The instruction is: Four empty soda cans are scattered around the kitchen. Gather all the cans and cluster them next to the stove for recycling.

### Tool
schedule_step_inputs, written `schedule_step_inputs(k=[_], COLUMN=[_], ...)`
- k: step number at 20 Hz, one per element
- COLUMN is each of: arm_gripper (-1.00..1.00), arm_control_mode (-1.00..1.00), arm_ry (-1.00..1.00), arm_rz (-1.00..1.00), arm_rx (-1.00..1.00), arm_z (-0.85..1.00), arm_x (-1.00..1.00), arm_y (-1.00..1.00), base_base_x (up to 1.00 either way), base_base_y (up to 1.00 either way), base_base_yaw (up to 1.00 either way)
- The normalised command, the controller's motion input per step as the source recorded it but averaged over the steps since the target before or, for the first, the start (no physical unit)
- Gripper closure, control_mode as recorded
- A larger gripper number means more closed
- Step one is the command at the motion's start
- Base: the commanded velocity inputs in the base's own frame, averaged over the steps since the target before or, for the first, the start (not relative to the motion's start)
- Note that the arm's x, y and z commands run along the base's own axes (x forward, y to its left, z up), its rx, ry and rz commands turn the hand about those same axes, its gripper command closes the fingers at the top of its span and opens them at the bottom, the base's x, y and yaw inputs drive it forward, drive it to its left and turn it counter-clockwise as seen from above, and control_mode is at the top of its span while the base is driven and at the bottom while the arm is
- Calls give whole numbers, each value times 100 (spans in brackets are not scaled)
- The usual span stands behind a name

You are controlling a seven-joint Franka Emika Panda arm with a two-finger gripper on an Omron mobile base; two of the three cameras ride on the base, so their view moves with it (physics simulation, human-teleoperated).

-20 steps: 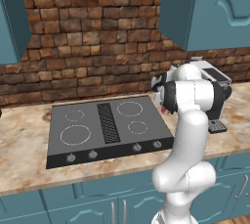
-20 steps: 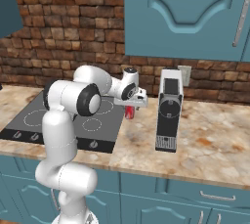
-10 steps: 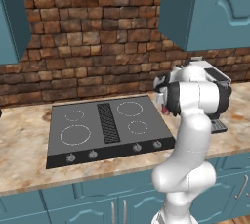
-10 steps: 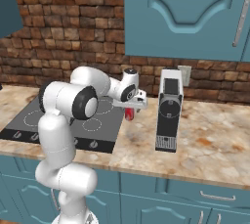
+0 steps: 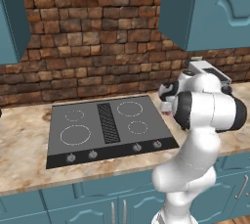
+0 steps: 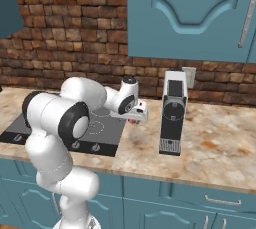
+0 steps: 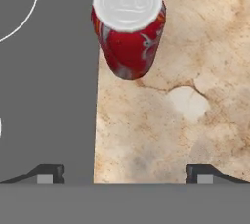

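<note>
End effector (image 7: 124,174) spread wide, pointing down over upright red can (image 7: 129,27) beside stove (image 7: 46,71)

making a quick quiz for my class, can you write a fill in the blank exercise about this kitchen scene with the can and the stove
1. The soda can standing on the counter is ____ in colour with a silver top.
2. The can stands upright on the marble counter, right beside the edge of the black ____.
3. The gripper has its fingers spread ____, with nothing between them.
4. On the counter to the right of the can stands a tall ____ machine.

Missing words: red; stove; open; coffee
</note>
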Motion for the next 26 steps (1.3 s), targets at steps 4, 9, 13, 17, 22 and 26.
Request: schedule_step_inputs(k=[4,9,13,17,22,26], arm_gripper=[-100,-100,-100,-100,-100,-100], arm_control_mode=[-100,-100,-100,-100,-100,-100], arm_ry=[0,0,0,0,0,3], arm_rz=[-1,0,0,0,0,0], arm_rx=[0,0,5,3,0,0], arm_z=[25,35,39,48,44,22], arm_x=[-82,-73,-71,-45,-43,-27], arm_y=[34,58,10,20,25,37], base_base_x=[0,0,0,0,0,0], base_base_y=[0,0,0,0,0,0], base_base_yaw=[0,0,0,0,0,0])
